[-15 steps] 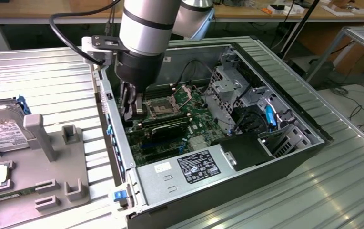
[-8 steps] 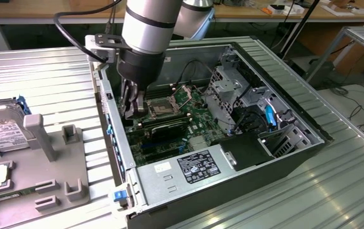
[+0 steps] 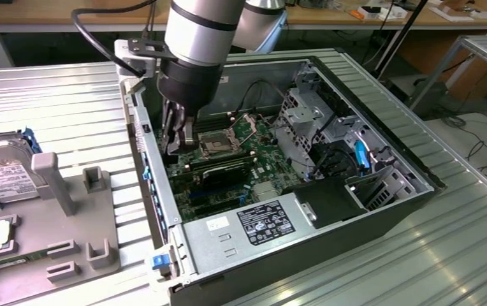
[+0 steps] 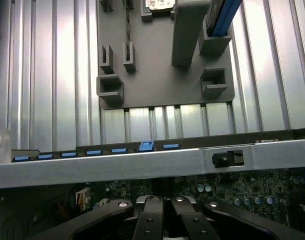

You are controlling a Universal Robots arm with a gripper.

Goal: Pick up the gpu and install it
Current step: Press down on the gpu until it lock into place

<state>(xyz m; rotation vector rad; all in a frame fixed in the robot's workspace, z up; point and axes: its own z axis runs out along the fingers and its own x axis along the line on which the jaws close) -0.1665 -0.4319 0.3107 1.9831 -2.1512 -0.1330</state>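
Note:
The gpu is a long dark card standing on edge across the motherboard, running from the case's wall on the exterior view's left toward the middle. My gripper reaches down inside the open computer case, close to that wall. Its tips are just above and behind the card's wall end. Whether they touch the card I cannot tell. In the wrist view the gripper has its black fingers pressed together with nothing between them, above the green motherboard.
A CPU socket lies beside the gripper. The case's grey wall rail carries several blue slot clips. Outside on the ribbed table stands a grey fixture with a hard drive. A power supply fills the case's near end.

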